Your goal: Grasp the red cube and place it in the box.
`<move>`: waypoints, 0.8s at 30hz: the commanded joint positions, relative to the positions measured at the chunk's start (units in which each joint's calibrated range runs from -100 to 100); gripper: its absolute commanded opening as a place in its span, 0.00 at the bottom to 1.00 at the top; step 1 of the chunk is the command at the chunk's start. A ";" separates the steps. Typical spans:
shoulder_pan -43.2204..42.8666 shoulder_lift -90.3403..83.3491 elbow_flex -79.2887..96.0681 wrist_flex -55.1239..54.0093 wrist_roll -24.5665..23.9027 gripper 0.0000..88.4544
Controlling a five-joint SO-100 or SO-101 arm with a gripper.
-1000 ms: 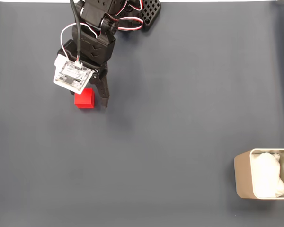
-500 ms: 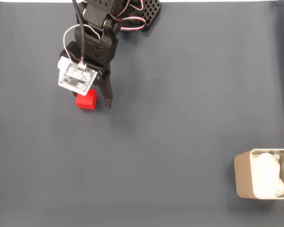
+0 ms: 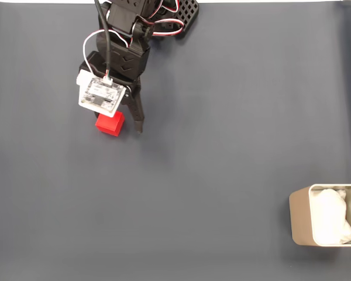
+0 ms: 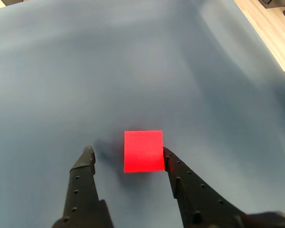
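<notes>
Fixed view first: the gripper (image 3: 126, 124) hangs over the red cube (image 3: 110, 123), jaws apart, one black finger (image 3: 137, 115) just right of the cube, the other hidden under the white board (image 3: 102, 94). The box (image 3: 300, 224) waits well apart, far down-right of the gripper, on the dark mat (image 3: 222, 146).

Wrist view now: gripper (image 4: 127, 154) open, and the red cube (image 4: 143, 151) sits between the fingertips but off-centre, touching or nearly touching the right finger (image 4: 173, 164) with a clear gap to the left finger (image 4: 85, 161). It lies at the tips, not deep in the jaws. To grasp well, I'd say shift slightly right, push a touch further forward, then close squarely on the flat faces so the cube doesn't twist out.
</notes>
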 commanded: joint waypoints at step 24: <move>-1.45 -3.08 -0.10 -0.92 -0.63 0.17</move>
